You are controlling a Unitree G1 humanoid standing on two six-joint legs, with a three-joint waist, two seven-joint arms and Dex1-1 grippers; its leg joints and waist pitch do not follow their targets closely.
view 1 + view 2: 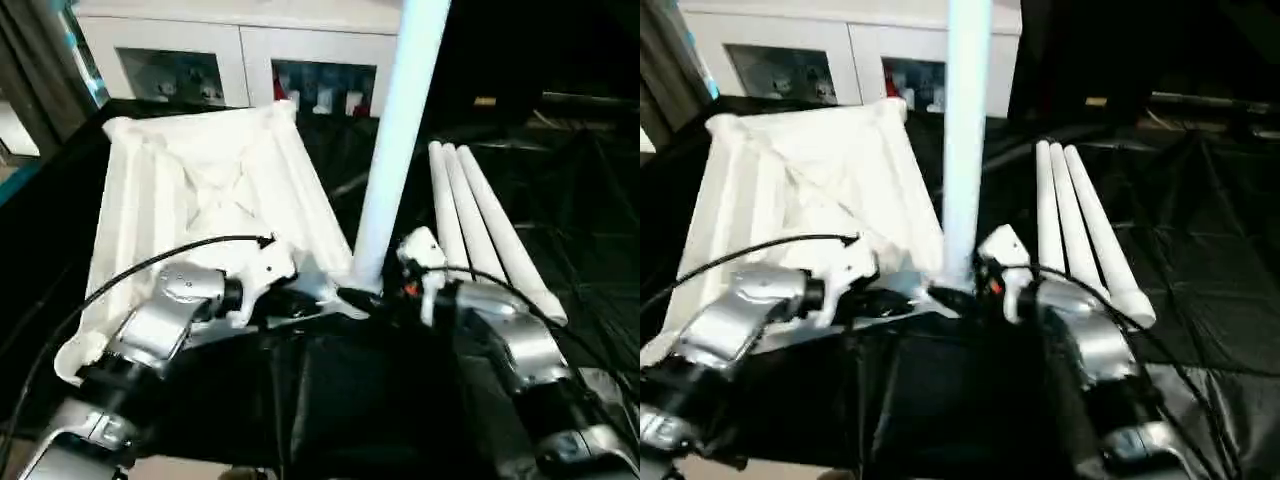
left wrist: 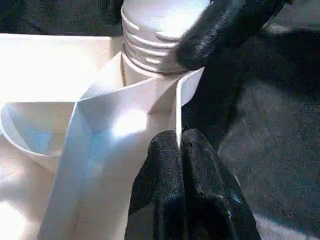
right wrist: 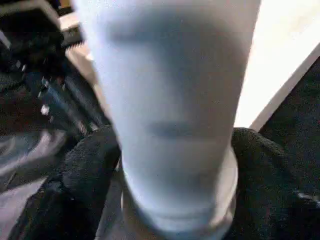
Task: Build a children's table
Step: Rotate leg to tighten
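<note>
The children's table top (image 1: 200, 190) lies upside down on the black cloth, ribbed underside up. One white leg (image 1: 400, 130) stands upright in the socket at its near right corner; its threaded end (image 2: 155, 35) sits at the socket. My left gripper (image 2: 179, 145) is shut, pinching a thin rib wall of the table top right beside that socket. My right gripper (image 3: 175, 190) is closed around the base of the upright leg, a black finger (image 3: 75, 180) against each side. Three more legs (image 1: 480, 230) lie side by side to the right.
A white cabinet with glass doors (image 1: 240, 60) stands behind the work table. Black cloth (image 1: 580, 200) covers the table and spreads out to the right of the loose legs. A black cable (image 1: 150, 262) arcs over my left forearm.
</note>
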